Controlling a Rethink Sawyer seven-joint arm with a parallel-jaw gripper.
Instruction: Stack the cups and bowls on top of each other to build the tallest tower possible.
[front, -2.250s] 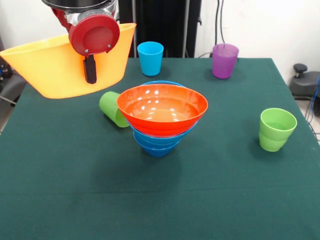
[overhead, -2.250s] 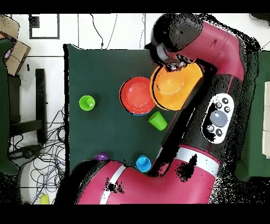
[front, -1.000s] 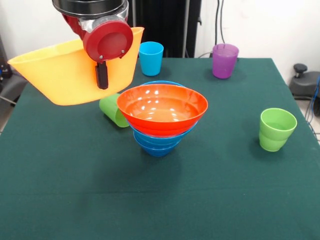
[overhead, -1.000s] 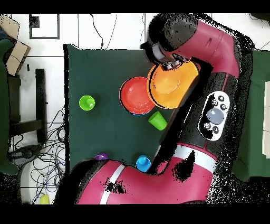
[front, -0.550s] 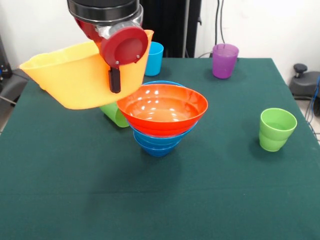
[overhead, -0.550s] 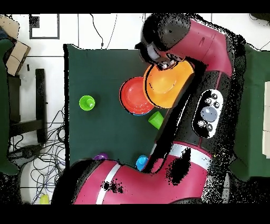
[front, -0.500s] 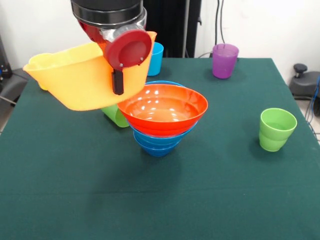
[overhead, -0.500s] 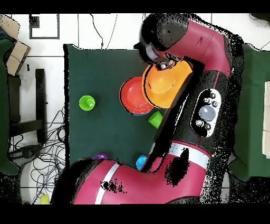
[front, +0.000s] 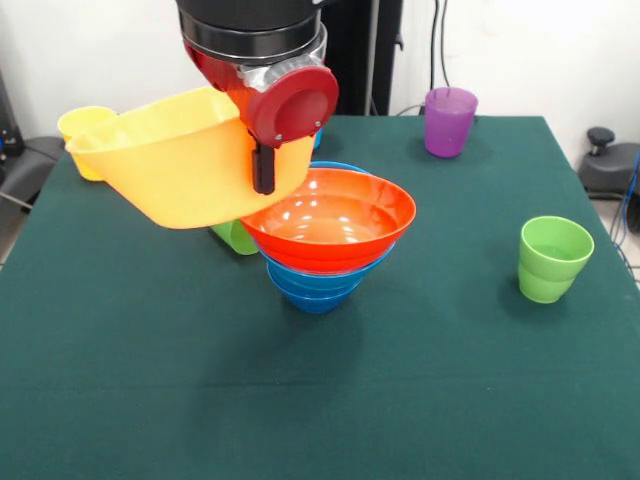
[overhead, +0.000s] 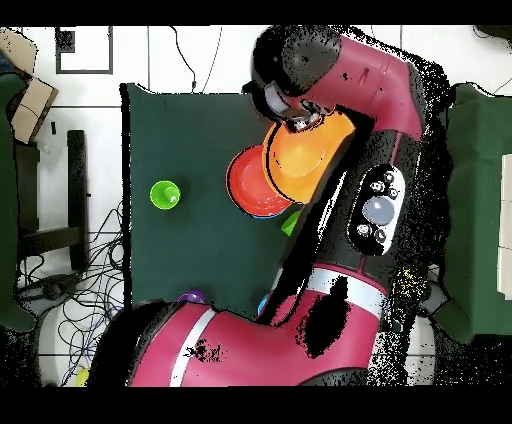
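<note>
Gripper (front: 263, 165) clamped on the rim of the yellow-orange bowl (front: 185, 160), carrying it tilted, half over the orange-red bowl (front: 328, 215) topping the tower (front: 322, 262), lining up to nest

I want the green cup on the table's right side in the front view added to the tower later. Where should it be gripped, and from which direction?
Best guess: take the green cup by its rim, coming straight down from above, one finger inside and one outside. It stands upright with its mouth open upward and has bare tablecloth all round, so nothing blocks a vertical approach.
</note>
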